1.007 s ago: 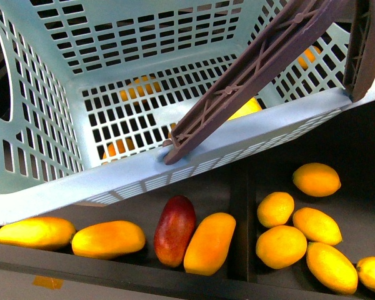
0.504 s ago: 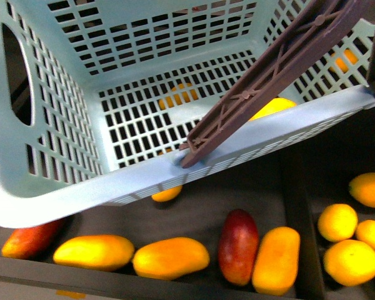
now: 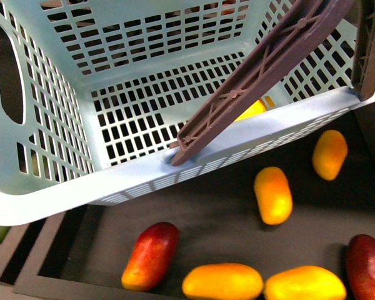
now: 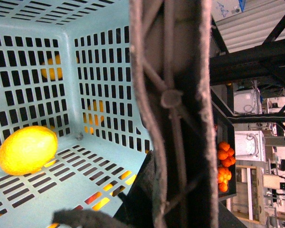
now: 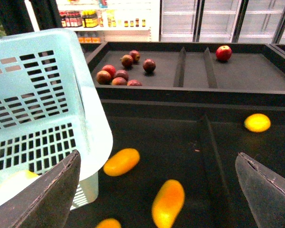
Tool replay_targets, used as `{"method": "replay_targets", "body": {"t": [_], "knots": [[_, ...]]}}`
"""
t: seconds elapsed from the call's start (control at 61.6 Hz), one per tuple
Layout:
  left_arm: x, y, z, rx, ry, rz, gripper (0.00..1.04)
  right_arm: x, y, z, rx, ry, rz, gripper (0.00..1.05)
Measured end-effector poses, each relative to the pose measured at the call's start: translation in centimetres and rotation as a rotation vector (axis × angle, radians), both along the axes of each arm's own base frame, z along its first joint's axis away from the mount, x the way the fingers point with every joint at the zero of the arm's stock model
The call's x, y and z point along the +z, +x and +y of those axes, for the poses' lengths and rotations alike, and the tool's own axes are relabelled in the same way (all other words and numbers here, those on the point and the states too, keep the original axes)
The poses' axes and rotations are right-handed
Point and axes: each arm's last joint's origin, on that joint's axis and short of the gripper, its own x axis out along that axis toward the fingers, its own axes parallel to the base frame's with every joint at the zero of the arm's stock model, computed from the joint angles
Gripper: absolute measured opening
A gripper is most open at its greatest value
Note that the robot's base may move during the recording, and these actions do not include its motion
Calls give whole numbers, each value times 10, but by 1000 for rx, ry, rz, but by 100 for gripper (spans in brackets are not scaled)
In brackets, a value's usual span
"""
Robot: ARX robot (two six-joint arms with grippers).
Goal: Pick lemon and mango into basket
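One lemon [image 3: 250, 110] is already sitting in the basket [image 3: 144, 181]; a mango [image 3: 273, 195] is lying loose on the shelf [image 3: 219, 215] near the rim. Versus 0.5 s ago, the view is showing a different run of fruit.

Left wrist: handle [image 4: 175, 114] is filling the frame, so the left end effector's state cannot be told.

Right wrist: right end effector [image 5: 157, 159] is hanging wide open over a blurred mango [image 5: 168, 202]. Judgement: lowering straight and closing across the short axis is looking best.
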Motion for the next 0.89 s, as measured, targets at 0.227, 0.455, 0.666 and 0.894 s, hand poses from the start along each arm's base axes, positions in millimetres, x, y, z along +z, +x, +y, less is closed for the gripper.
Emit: {"method": "replay_targets", "body": {"t": [0.227, 0.455, 0.666, 0.894], "knots": [[0, 3, 4, 23, 4, -2, 5, 0, 0, 0, 11, 0, 2, 96], [0, 3, 5, 30, 13, -11, 5, 0, 0, 0, 6, 0, 1, 96], [0, 1, 1, 4, 1, -2, 5, -2, 28, -18, -353, 134, 598, 96], [0, 0, -1, -3, -2, 4, 5, -26, 75, -55, -318, 97, 645, 96]]}}
